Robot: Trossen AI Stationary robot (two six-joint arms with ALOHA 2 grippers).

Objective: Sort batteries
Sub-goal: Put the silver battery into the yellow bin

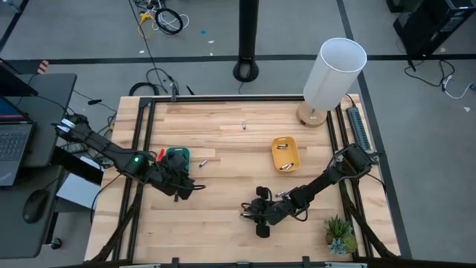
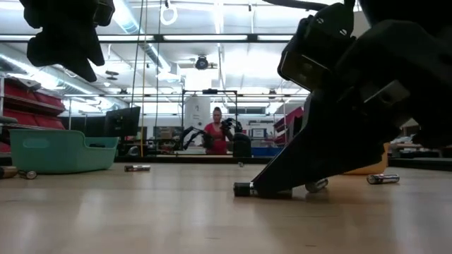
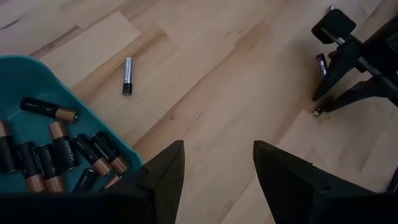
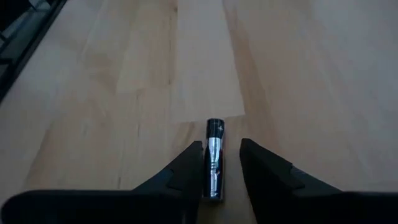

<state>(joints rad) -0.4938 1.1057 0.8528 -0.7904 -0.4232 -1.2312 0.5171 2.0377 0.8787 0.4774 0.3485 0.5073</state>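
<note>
1. Your right gripper (image 4: pixel 217 163) sits low at the high view's lower centre, jaws straddling a silver battery (image 4: pixel 214 155) lying on the bench (image 1: pixel 223 223), not clamped.
2. Your left gripper (image 3: pixel 217 165) hangs released beside the teal tray (image 3: pixel 25 81) of batteries (image 3: pixel 56 149), left of centre.

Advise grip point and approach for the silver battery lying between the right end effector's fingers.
Grip the battery mid-barrel, across its round sides, coming straight down from above. It lies flat on the table, its long axis along the gap between the right end effector fingers, so they already straddle it; the ends offer little to pinch.
</note>
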